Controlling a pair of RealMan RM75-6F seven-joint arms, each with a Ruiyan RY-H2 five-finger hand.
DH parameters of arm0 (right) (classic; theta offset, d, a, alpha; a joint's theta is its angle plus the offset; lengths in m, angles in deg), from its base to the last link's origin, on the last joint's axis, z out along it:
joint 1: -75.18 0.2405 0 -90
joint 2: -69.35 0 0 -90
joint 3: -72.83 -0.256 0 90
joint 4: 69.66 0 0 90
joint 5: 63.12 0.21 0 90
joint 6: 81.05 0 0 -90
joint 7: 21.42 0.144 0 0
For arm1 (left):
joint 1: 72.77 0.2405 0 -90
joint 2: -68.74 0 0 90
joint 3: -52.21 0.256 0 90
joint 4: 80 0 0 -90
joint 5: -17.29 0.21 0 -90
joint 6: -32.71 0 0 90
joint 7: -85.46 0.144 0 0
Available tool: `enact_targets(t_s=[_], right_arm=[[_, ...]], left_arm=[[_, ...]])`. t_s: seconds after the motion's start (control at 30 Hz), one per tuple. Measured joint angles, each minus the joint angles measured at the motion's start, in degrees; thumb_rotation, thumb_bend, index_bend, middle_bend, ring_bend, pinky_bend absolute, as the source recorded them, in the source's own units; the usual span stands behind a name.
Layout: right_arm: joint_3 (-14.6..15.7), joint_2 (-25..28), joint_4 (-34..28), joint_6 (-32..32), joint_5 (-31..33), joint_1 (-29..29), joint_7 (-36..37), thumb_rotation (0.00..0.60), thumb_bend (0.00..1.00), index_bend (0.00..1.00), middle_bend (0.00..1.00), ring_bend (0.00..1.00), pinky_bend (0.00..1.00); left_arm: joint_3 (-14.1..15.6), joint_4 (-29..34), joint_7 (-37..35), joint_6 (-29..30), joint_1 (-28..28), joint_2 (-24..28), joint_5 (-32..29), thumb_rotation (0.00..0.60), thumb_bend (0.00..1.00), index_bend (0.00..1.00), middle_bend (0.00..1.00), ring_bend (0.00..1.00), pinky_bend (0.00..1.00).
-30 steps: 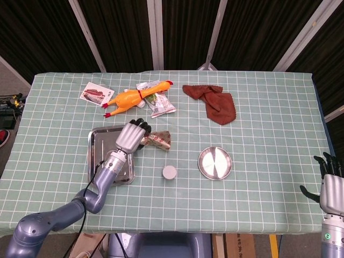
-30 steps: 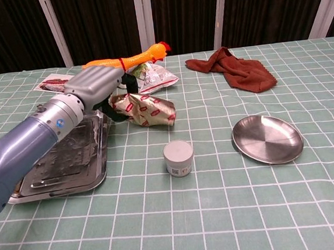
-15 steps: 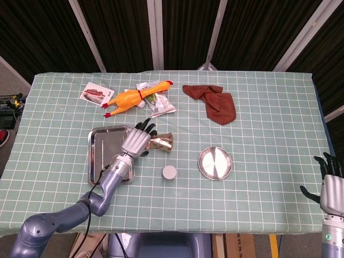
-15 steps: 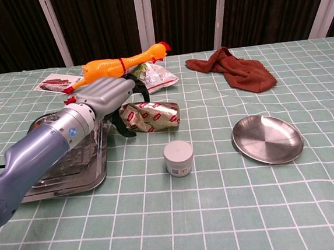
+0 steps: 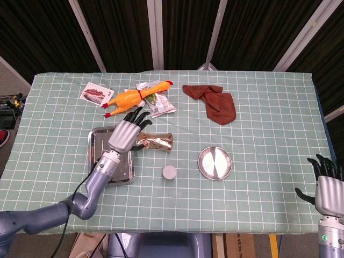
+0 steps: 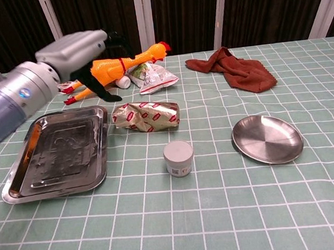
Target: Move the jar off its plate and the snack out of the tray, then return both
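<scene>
While the snack lies on the checked cloth of the bench just beside the right rim of the tray, the left robot hand hangs above the tray's far corner with its fingers spread and nothing in them. From the head view that robot hand sits at about nine o'clock of the snack, close to its crumpled end. The jar, white-lidded, stands upright on the cloth at six o'clock of the snack, apart from it, and at nine o'clock of the round metal plate, well clear of the plate's rim. The right robot hand shows only in the head view, off the bench's near right corner, its dark fingers apart and holding nothing. Toward twelve o'clock lie a rubber chicken, a clear food packet touching it, a small card and a brown rag.
</scene>
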Motion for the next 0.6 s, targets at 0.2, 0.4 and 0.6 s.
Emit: enact_targets(t_s=[0.2, 0.4, 0.6], right_arm=[[2.08, 0.53, -1.99, 3.86, -2.06, 1.04, 0.55, 0.600, 0.12, 0.24, 0.14, 0.12, 0.00], [2.38, 0.71, -5.50, 7.84, -3.64, 4.36, -1.67, 0.600, 0.13, 0.24, 0.14, 0.12, 0.00], [1.38, 0.23, -11.43, 11.46, -5.07, 8.60, -7.07, 0.600, 0.09, 0.24, 0.14, 0.12, 0.00]], left_arm=[[0.92, 17.08, 0.73, 7.08, 8.12, 15.90, 0.98, 0.600, 0.17, 0.29, 0.11, 0.01, 0.17], [5.23, 22.30, -3.48, 16.44, 18.56, 28.03, 5.86, 0.600, 0.17, 0.29, 0.11, 0.01, 0.17], [10.24, 20.94, -9.12, 23.16, 25.31, 31.12, 11.16, 0.600, 0.17, 0.29, 0.11, 0.01, 0.17]])
